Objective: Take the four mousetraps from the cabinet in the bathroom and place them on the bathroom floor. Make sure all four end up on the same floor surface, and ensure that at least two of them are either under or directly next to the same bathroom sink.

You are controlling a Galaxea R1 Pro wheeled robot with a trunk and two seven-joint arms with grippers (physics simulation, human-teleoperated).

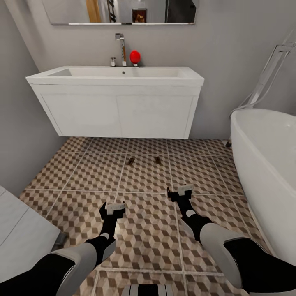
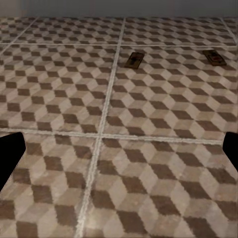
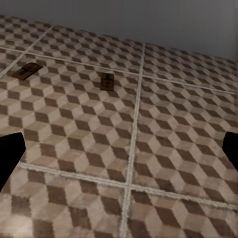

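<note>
The bathroom floor (image 1: 148, 230) spreads out before the white wall-hung sink (image 1: 119, 100). Both arms reach forward and low toward the sink, left gripper (image 1: 114, 207) and right gripper (image 1: 184, 191) each empty, fingers spread wide. Two mousetraps (image 1: 131, 160) (image 1: 158, 160) lie flat just before the sink, near each other.

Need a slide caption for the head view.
Two small brown wooden mousetraps lie on cube-patterned floor tiles before the white wall-hung sink unit.
</note>
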